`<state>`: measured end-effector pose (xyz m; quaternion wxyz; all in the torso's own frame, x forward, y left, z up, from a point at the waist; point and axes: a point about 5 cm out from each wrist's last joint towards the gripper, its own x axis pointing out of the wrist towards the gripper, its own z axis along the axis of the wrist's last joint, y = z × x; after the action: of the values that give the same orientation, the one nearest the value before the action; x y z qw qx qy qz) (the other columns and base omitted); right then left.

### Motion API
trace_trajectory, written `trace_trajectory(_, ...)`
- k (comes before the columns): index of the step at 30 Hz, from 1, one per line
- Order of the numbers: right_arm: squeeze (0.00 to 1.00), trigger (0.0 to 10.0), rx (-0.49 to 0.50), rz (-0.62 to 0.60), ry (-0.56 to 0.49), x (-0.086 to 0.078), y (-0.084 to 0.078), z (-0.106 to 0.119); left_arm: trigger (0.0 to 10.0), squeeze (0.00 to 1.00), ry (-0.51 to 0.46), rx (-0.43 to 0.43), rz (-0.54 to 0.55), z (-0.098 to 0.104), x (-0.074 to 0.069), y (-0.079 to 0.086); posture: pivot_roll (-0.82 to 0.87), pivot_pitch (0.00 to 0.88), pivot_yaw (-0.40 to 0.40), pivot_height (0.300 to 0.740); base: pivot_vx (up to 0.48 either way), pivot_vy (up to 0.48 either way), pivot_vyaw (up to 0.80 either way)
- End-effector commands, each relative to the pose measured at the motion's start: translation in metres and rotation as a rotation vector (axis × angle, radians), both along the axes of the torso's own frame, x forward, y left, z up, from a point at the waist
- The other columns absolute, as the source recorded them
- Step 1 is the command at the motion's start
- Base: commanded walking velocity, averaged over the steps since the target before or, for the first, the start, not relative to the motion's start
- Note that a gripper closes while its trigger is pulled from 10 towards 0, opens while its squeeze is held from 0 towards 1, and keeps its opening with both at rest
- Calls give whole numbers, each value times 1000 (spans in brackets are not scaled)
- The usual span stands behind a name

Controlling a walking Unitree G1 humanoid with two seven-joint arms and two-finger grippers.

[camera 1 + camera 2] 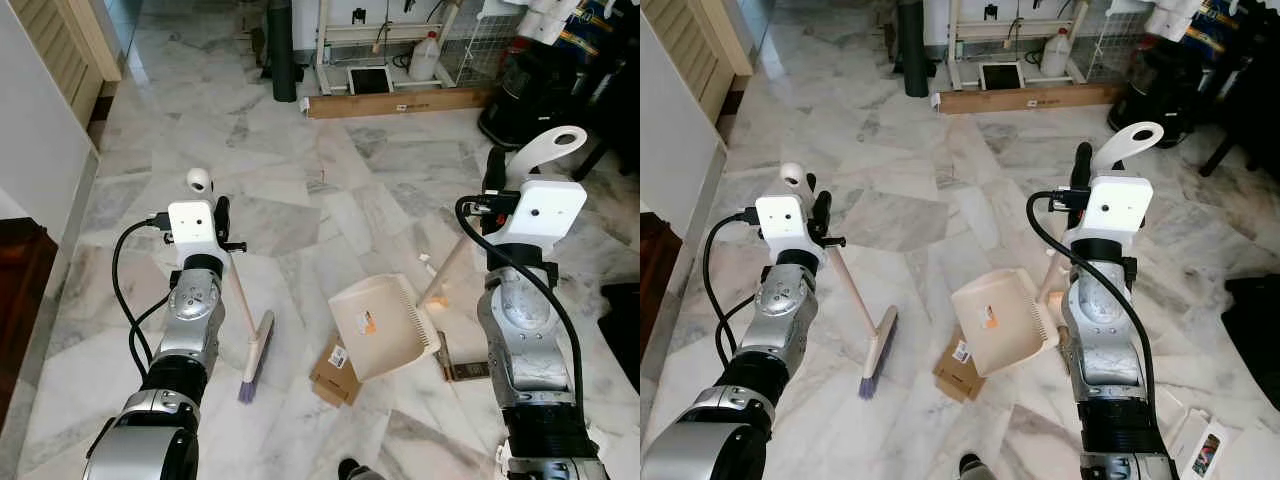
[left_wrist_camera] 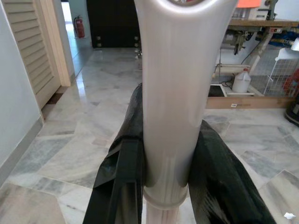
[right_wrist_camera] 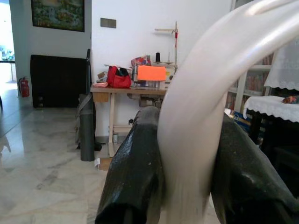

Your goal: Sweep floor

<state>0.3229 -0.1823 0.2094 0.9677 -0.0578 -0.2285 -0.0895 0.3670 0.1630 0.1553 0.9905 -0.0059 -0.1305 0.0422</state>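
My left gripper (image 1: 222, 226) is shut on the pale handle of a broom (image 1: 257, 360). The handle slants down to a brush head with purple bristles resting on the marble floor. In the left wrist view the black fingers (image 2: 122, 177) clamp the handle (image 2: 175, 93) from both sides. My right gripper (image 1: 495, 182) is shut on the looped white handle (image 3: 201, 116) of a cream dustpan (image 1: 385, 325). The pan rests tilted on the floor between my arms. A flat brown cardboard piece (image 1: 335, 372) lies just in front of the pan's lip.
A dark card (image 1: 462, 370) lies by the pan and a white scrap (image 1: 424, 258) beyond it. A long cardboard box (image 1: 400, 102), a black roll (image 1: 284, 60), a white jug (image 1: 425, 58) and a black vacuum cleaner line the back. Dark wooden furniture (image 1: 20, 290) stands left.
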Motion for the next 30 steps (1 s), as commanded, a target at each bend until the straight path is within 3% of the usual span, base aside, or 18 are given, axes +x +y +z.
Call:
trace_trajectory(1, 0, 10000, -10, -11, -86, -4, -2, 20, 10000, 0, -59, 19, 2, 13, 1, 1, -69, 138, -6, 740, 0, 0, -788)
trace_trajectory(6, 0, 10000, -10, -10, -83, -4, -2, 20, 10000, 0, -60, 14, 7, 13, 1, 2, -69, 139, -7, 740, 0, -353, -788)
trace_trajectory(17, 0, 10000, -10, -6, -93, -4, -1, 21, 10000, 0, -59, 4, 12, 12, 1, 4, -70, 138, -9, 740, 0, 0, -772)
trace_trajectory(30, 0, 10000, 9, -13, -51, -4, -3, 8, 10000, 0, -51, 6, 20, 11, 1, 6, -70, 138, -11, 740, 0, 0, 0)
